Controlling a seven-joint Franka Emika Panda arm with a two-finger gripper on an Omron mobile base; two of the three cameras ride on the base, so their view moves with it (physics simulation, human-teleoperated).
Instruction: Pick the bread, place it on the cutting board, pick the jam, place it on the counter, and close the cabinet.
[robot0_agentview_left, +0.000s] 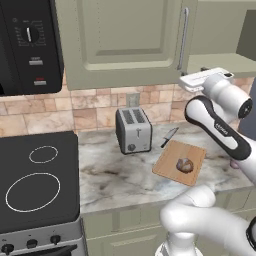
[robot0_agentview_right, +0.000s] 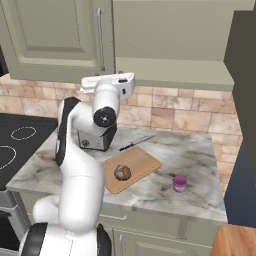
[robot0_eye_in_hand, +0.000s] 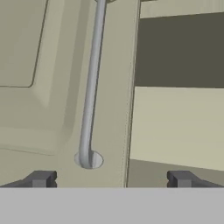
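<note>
The brown bread (robot0_agentview_left: 185, 164) (robot0_agentview_right: 122, 172) lies on the wooden cutting board (robot0_agentview_left: 170, 162) (robot0_agentview_right: 142, 161). The purple jam (robot0_agentview_right: 179, 183) stands on the marbled counter (robot0_agentview_left: 115, 175) (robot0_agentview_right: 200, 150), right of the board. My gripper (robot0_eye_in_hand: 111, 179) is open and empty, raised close in front of the green cabinet (robot0_agentview_left: 125, 40) (robot0_agentview_right: 50, 35). It faces the lower end of the silver handle (robot0_eye_in_hand: 90, 96) on the shut door. To the right of that door the cabinet's inside (robot0_eye_in_hand: 175, 122) (robot0_agentview_right: 170, 40) stands open, and its other door (robot0_agentview_right: 244, 75) is swung out edge-on.
A silver toaster (robot0_agentview_left: 133, 130) (robot0_agentview_right: 95, 141) stands at the back of the counter, with a black knife (robot0_agentview_left: 169, 137) (robot0_agentview_right: 136, 143) beside it. The black stove top (robot0_agentview_left: 35, 180) lies to the left, under a black microwave (robot0_agentview_left: 27, 45).
</note>
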